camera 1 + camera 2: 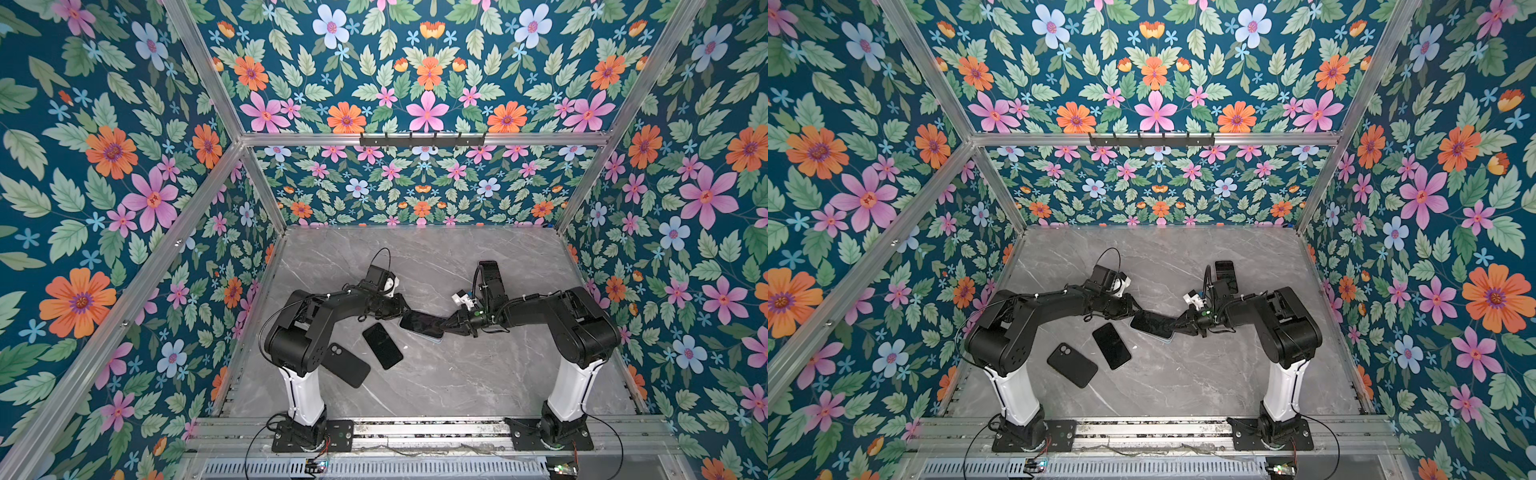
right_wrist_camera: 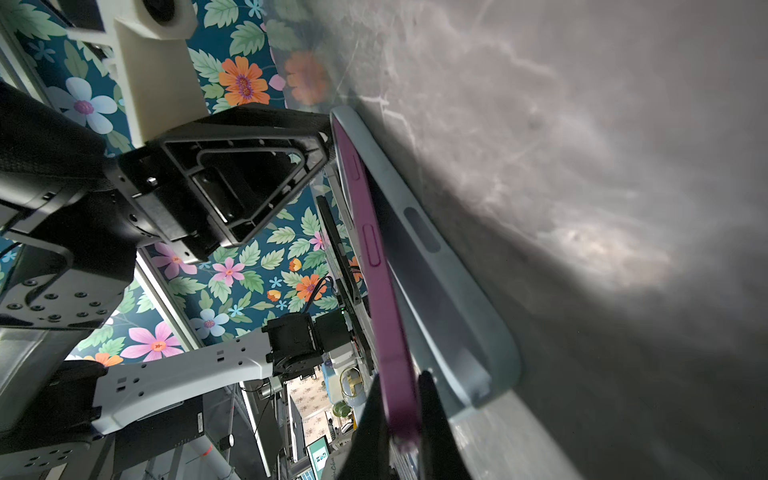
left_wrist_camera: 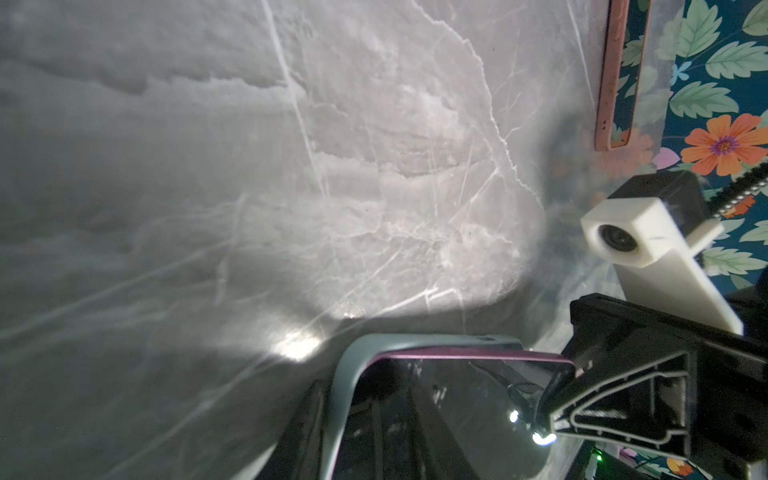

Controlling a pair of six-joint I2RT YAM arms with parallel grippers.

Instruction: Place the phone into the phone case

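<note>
Right wrist view puts our right gripper (image 2: 400, 392) closest, its fingertips pinched together on the near end of the phone (image 2: 374, 257), whose purple edge runs away from us. We hold that end raised, so the phone tilts. It stands apart from the pale blue phone case (image 2: 451, 307) here and meets it only at the far end, where it looks tucked inside the rim. That reads as a hinge, so the raised end can be pressed down to seat it. The case lies flat on the bench (image 2: 602, 166). Farther on, our left gripper (image 1: 405, 310) sits against the case's far end, probably to stop it sliding. Whether it is clamped or merely bracing we cannot tell. Beyond, in both top views, a spare black phone (image 1: 382, 345) and a black case (image 1: 347, 365) lie flat, untouched, toward the left arm's base.
</note>
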